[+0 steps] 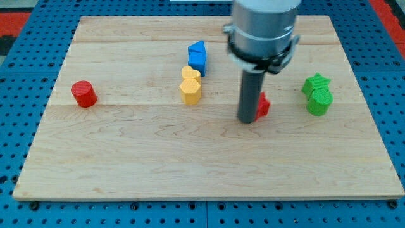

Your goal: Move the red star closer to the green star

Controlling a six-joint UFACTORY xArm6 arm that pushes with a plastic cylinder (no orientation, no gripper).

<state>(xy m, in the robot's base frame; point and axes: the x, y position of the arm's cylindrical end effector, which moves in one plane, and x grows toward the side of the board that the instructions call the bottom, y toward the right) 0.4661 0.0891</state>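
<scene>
The red star (pixel 263 106) sits right of the board's middle in the camera view, mostly hidden behind the rod, only its right-hand edge peeking out, so its star shape cannot really be made out here. The tip (pixel 247 120) stands touching it, or very nearly, at the star's nine o'clock side; the rod is bare and holds nothing, it can only shove.

The green star (pixel 316 83) waits at about two o'clock from the red one, a clear gap of bare wood between them, with a green cylinder (pixel 319 101) pressed against it at its six o'clock.

Here is the risk: a straight push toward three o'clock looks likely to run the red star into the green cylinder first, knocking that block, and maybe the green star with it, toward the board's right edge. An off-centre contact could also spin the red star off the tip and let it slip past.

The count, then: one red star, one red cylinder (pixel 83 94) far off at nine o'clock, one green star, one green cylinder, two blue blocks (pixel 197 57), and two yellow blocks (pixel 190 84) stacked tight together just below the blue ones. Eight in all on the wooden board (pixel 190 164).
</scene>
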